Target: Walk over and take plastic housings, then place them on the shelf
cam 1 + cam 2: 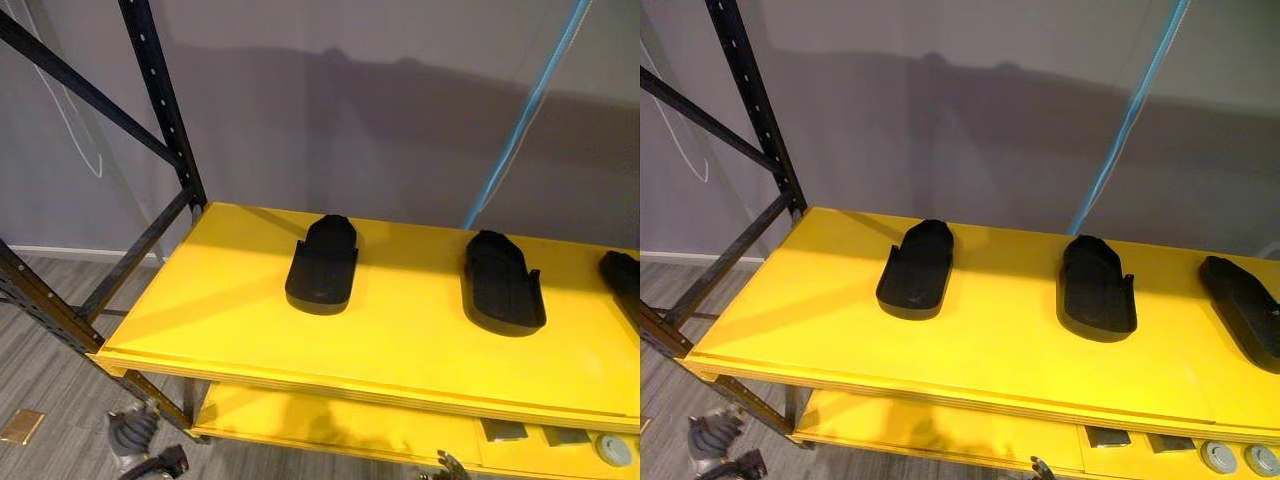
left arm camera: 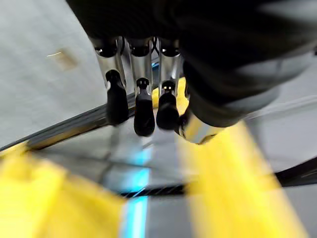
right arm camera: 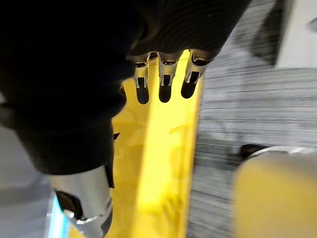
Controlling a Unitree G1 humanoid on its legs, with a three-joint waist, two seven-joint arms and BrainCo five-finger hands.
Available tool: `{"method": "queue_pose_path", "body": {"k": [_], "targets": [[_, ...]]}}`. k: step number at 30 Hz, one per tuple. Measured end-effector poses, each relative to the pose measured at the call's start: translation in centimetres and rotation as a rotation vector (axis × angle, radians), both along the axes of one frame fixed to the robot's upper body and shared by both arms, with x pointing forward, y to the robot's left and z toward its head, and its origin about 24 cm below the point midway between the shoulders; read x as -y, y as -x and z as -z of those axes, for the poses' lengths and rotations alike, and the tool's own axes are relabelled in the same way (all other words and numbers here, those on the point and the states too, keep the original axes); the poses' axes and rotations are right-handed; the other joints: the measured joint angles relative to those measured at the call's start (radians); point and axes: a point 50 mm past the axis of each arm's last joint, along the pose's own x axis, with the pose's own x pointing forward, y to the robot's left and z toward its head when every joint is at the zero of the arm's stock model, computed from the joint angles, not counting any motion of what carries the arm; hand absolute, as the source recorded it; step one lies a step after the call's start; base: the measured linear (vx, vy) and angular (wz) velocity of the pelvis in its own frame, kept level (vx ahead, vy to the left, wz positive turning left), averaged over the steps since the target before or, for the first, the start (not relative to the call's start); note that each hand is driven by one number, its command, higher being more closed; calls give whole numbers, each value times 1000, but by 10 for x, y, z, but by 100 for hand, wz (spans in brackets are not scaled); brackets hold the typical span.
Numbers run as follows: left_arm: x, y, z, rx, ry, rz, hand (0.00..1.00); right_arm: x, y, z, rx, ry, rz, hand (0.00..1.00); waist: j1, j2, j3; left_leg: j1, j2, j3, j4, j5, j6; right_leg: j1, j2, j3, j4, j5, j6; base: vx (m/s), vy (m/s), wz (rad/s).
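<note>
left hand (image 2: 143, 106) is opening, its fingers still partly curled, nothing in them; in its wrist view they point down past the yellow edge of the shelf (image 1: 220, 320). right hand (image 3: 165, 84) is likewise empty, fingers reaching out over a yellow board edge with grey floor beside it. both arms look lowered, neither reaching for anything.

three black plastic housings lie flat on the top board of the shelf, placed here from its black post (image 1: 165, 105): the first housing (image 1: 322, 265) sits nearest the post, the second housing (image 1: 500, 283) is well apart from it further along, and the third housing (image 1: 1245, 308) is farthest from the post, at the view's border. none touches another.

these shells look light, stiff and hollow, with a smooth and likely slippery skin. each has a narrower, angular end toward the wall and a wide, rounded end toward the board's front edge. the best hold is probably across the two long sides near the middle, thumb on one wall and fingers on the other; a pinch at the narrower nose could slide off.
</note>
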Motion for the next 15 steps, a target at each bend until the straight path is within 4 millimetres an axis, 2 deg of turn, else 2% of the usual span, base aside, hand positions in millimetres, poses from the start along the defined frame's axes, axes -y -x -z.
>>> {"method": "queue_pose_path", "body": {"k": [2,5,11,15], "targets": [[13,11,24,-102,100,44,0,-12,-3,0,9,-35,4,0,0,3,-1,2,1,14,0,-2,-1,-7,1,13,2,0,0,-5,8,-14],[24,24,43,-184,188,66,0,-14,-3,1,10,-41,10,0,-1,5,-2,8,3,32,0,-6,-5,-15,3,30,5,0,0,-6,12,-18],[41,34,66,-296,278,109,0,-5,-2,1,6,-27,55,0,-3,14,-1,17,6,65,0,-11,-7,-37,7,67,11,0,0,-12,12,-19],[51,36,75,-351,317,168,0,0,-6,0,8,-7,50,0,-26,30,2,36,7,88,0,-20,-10,-37,11,91,9,0,0,-9,12,-16]]}}
